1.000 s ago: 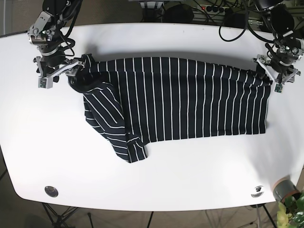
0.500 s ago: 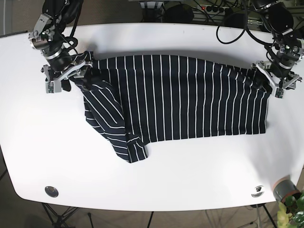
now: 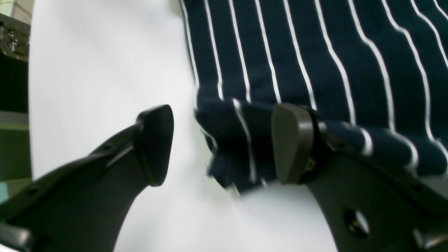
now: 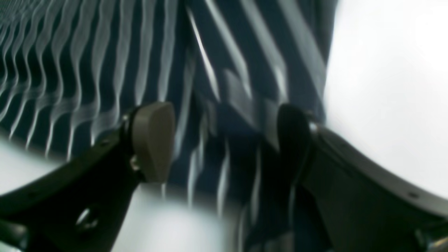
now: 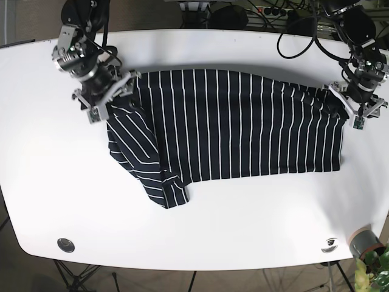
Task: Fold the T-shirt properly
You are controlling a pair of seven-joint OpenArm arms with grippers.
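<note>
Blurring hides fabric detail at the right gripper [image 4: 224,141], spread over the striped T-shirt [image 5: 237,125] at upper left; the shirt spans the white table [image 5: 36,158]; at far right, the left gripper [image 3: 222,143] gapes above a hem corner

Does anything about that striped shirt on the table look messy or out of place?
Yes. The T-shirt lies mostly flat, but its end near the right gripper is askew: a flap is folded over with stripes running diagonally, ending in a crooked point.

White table [image 5: 243,231]; cables [image 5: 298,27] behind; plant [image 5: 374,271] at corner.
</note>
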